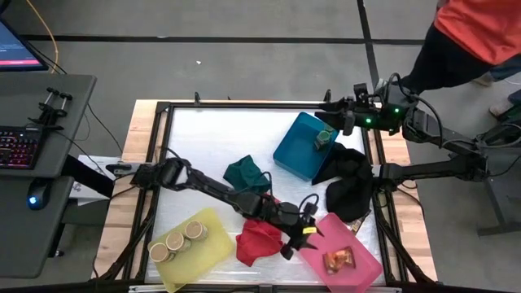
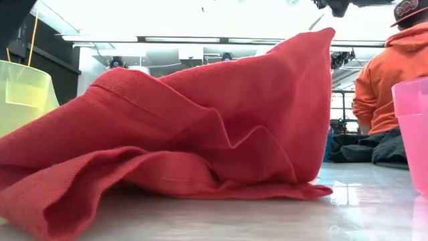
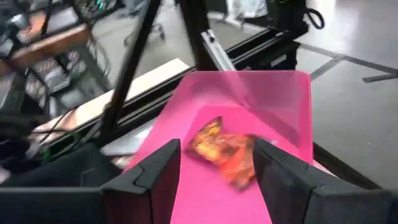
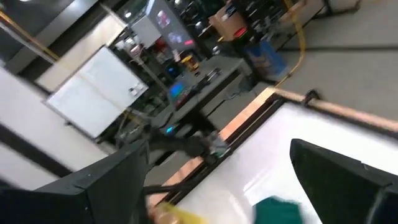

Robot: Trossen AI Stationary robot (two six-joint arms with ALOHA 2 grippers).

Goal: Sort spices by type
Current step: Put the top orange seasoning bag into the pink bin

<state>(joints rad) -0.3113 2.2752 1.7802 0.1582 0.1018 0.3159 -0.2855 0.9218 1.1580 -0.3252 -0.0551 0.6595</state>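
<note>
Brown-and-orange packets (image 3: 222, 151) lie in the pink tray (image 1: 358, 268) at the near right, also seen from above as packets (image 1: 339, 260). My left gripper (image 1: 308, 236) hovers at that tray's far-left end, open, and the left gripper (image 3: 216, 163) touches nothing. Tan-lidded jars (image 1: 176, 241) stand in the yellow tray (image 1: 203, 256) at the near left. A green-lidded jar (image 1: 324, 138) stands in the blue tray (image 1: 297, 150) at the far right. My right gripper (image 1: 332, 108) waits raised beyond the blue tray; the right gripper (image 4: 217, 155) is open and empty.
A red cloth (image 1: 259, 241) lies crumpled between the yellow and pink trays and fills the low view as red cloth (image 2: 200, 134). A green cloth (image 1: 247, 173) lies mid-table, a black cloth (image 1: 350, 185) beside the blue tray. A person in orange (image 1: 480, 32) stands beyond the far right corner.
</note>
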